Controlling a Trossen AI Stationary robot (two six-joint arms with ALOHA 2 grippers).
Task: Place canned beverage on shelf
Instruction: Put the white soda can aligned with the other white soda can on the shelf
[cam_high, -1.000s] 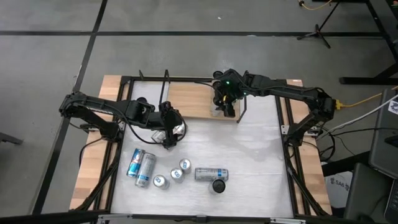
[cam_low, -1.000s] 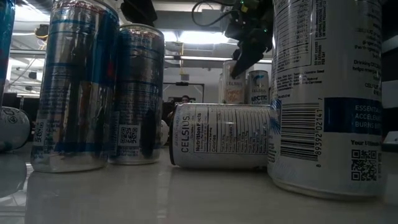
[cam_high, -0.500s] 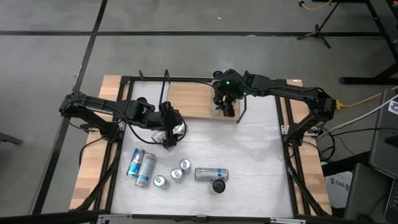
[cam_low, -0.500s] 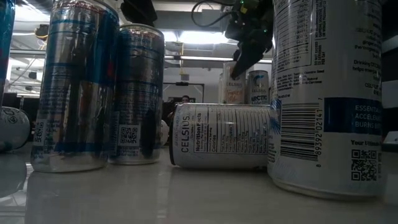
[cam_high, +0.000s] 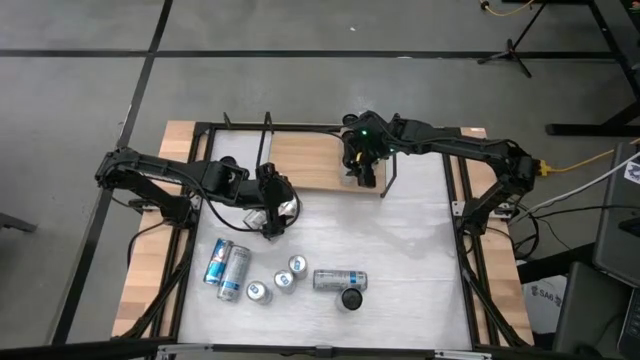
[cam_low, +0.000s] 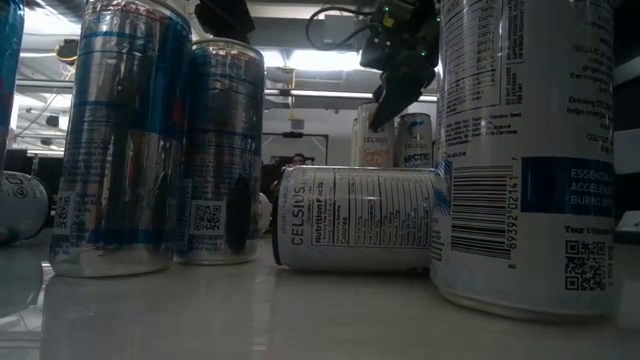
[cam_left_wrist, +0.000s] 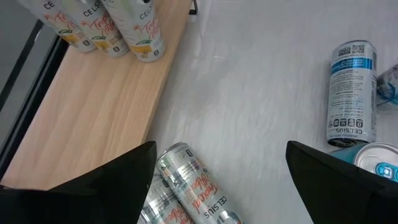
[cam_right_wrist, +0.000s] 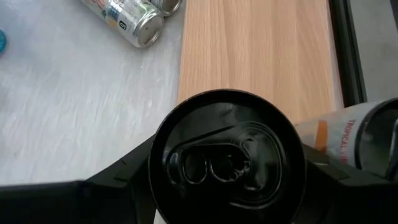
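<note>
High view: right gripper (cam_high: 361, 168) is held over the light-brown wooden black-framed shelf (cam_high: 305, 160), at twelve o'clock.

Right wrist view: a black-topped can (cam_right_wrist: 226, 153) is clamped between its fingers; the neighbouring can may be knocked.

Left wrist view: left gripper (cam_left_wrist: 217, 171) is spread, empty.

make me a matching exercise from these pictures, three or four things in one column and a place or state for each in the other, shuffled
Things
1. right tool
2. left tool
3. CELSIUS can with its nutrition label showing
4. shelf

Places or states
A. lying on its side on the white table
B. open, above a can lying beside the shelf
C. wooden board at the far side of the table
D. closed around a black-topped can over the shelf's right end

Pairs: 1-D, 2-B, 3-A, 4-C
</note>
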